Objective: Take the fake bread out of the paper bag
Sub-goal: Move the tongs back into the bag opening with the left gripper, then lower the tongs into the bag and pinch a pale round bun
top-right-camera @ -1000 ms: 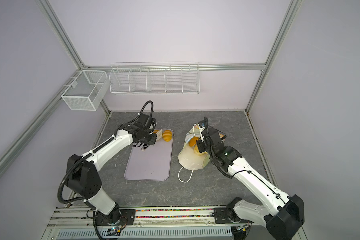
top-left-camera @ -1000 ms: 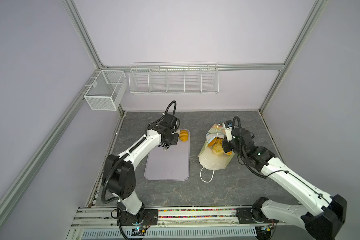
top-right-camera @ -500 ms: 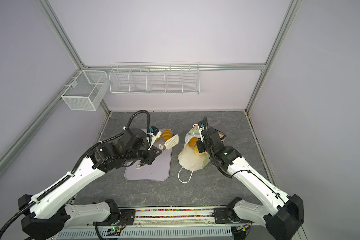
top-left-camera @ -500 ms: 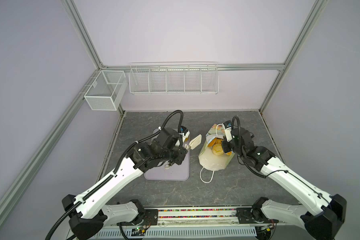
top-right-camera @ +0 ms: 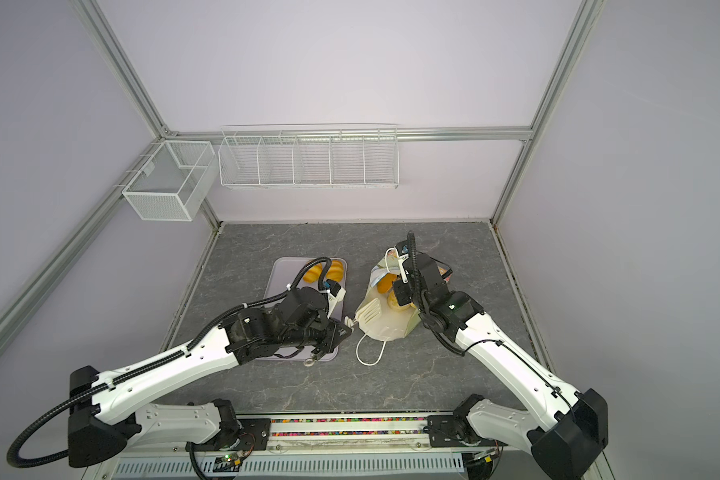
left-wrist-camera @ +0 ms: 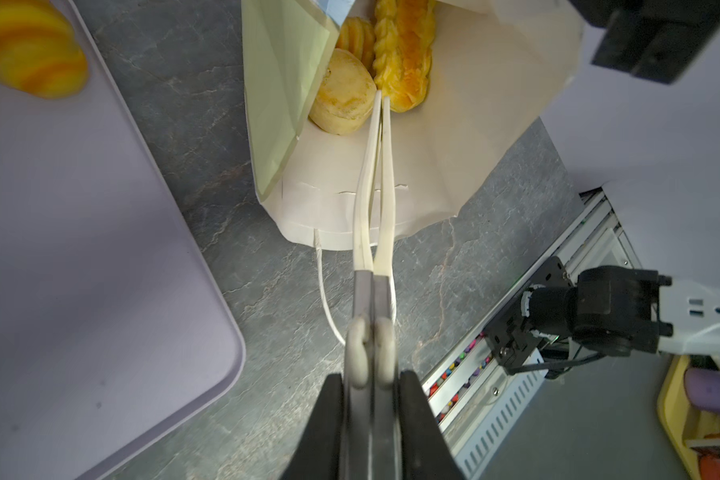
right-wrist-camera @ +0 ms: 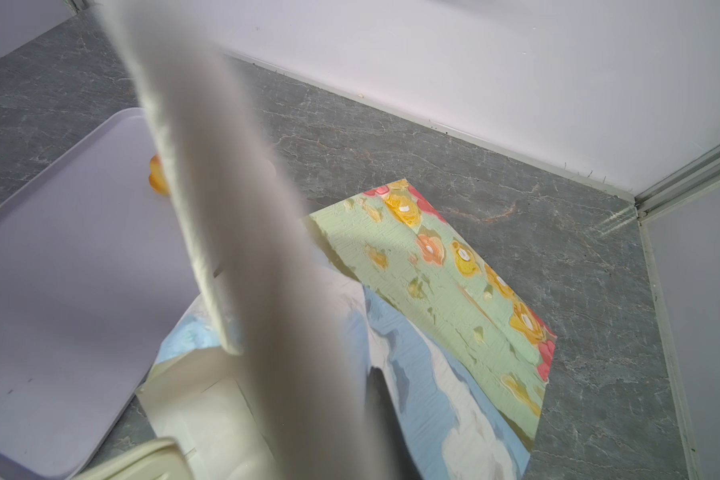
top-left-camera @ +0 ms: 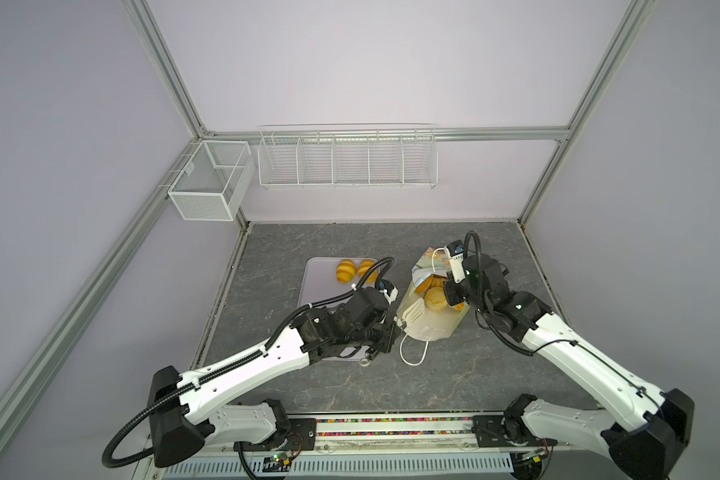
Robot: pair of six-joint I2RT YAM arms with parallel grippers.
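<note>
The paper bag [top-left-camera: 422,328] lies on its side, right of centre in both top views, its white inside facing my left arm. My left gripper [left-wrist-camera: 371,378] is shut on white tongs [left-wrist-camera: 375,187]. The tongs' closed tips reach into the bag's mouth, between a speckled bun [left-wrist-camera: 344,97] and a long ridged loaf [left-wrist-camera: 404,54]. A ridged bun [left-wrist-camera: 356,37] lies behind them. My right gripper [top-left-camera: 449,295] is shut on the bag's upper edge by a cord handle and holds the mouth up. Two ridged golden buns [top-left-camera: 345,271] [top-left-camera: 366,268] rest on the lilac tray [top-left-camera: 321,291].
The bag's loose cord handle [top-left-camera: 412,353] lies on the grey table in front of the bag. A wire rack [top-left-camera: 348,158] hangs on the back wall and a mesh bin [top-left-camera: 208,183] on the left frame. The arms' base rail [top-left-camera: 391,428] runs along the front edge.
My left arm has drawn back from the tray's far end and swung right, bringing the tongs to the bag and then into its mouth. The right arm has stayed still.
</note>
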